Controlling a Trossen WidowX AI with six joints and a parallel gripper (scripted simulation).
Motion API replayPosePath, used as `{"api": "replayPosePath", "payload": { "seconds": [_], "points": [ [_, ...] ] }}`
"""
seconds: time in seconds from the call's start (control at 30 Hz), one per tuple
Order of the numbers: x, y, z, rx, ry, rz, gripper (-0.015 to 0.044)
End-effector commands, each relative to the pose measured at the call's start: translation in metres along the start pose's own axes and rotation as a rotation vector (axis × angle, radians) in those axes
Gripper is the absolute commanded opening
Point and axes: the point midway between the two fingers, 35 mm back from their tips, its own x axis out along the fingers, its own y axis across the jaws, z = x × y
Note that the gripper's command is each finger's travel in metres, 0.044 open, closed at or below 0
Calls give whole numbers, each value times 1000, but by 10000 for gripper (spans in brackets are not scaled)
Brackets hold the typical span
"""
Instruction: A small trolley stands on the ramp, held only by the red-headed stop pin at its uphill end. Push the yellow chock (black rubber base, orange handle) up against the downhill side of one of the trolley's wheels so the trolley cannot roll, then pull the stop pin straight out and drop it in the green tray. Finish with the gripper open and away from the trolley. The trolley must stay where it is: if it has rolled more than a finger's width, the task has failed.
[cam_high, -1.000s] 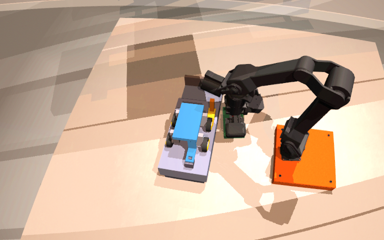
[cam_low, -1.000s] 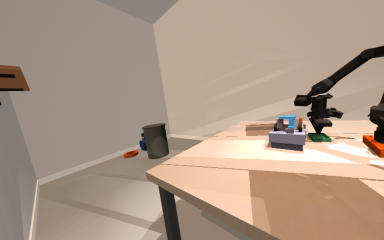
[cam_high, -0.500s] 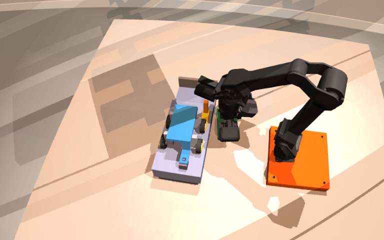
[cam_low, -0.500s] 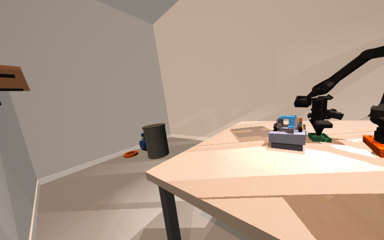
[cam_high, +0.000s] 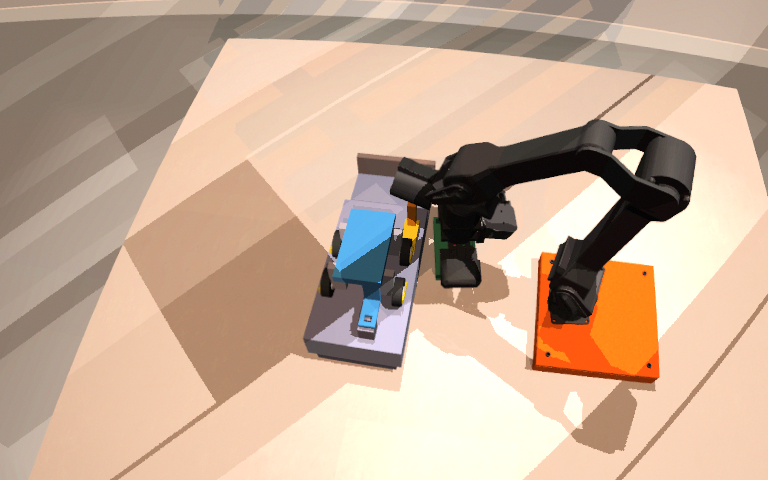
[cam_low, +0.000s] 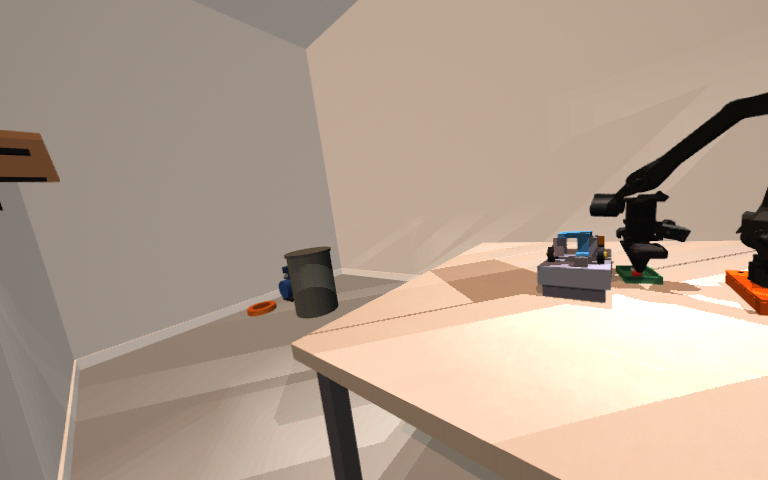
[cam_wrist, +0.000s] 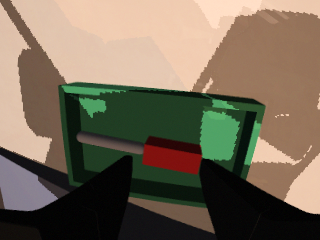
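The red-headed stop pin (cam_wrist: 172, 155) (cam_low: 637, 273) lies flat inside the green tray (cam_wrist: 160, 98) (cam_high: 437, 237) (cam_low: 651, 277), its grey shaft pointing to the back. My gripper (cam_wrist: 167, 164) (cam_high: 459, 274) (cam_low: 638, 264) hangs just above the tray, part open, with nothing between the fingers. The blue trolley (cam_high: 365, 246) (cam_low: 579, 244) stands on the grey ramp (cam_high: 362, 339) (cam_low: 572, 280), left of the tray. The yellow chock (cam_high: 411, 230) with its orange handle (cam_high: 412, 212) sits on the ramp against the trolley's right-hand wheel nearest the arm.
The arm's orange base plate (cam_high: 623, 333) (cam_low: 747, 285) lies right of the tray. A brown end wall (cam_high: 376, 164) closes the ramp's far end. On the floor beyond the table stand a dark bin (cam_low: 310, 283) and an orange ring (cam_low: 261, 308).
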Motion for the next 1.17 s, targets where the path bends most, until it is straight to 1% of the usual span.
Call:
{"api": "replayPosePath", "payload": {
  "seconds": [0.0, 0.13, 0.17, 0.33, 0.57, 0.7, 1.13],
  "points": [
    [0, 0, 0, 0, 0, 0, 216],
    [0, 0, 0, 0, 0, 0, 321],
    [0, 0, 0, 0, 0, 0, 340],
    [-1, 0, 0, 0, 0, 0, 340],
    [-24, 2, 4, 2, -4, 2, 340],
    [-36, 4, 4, 2, -4, 2, 440],
    [-72, 10, 4, 2, -4, 2, 440]
  ]
}}
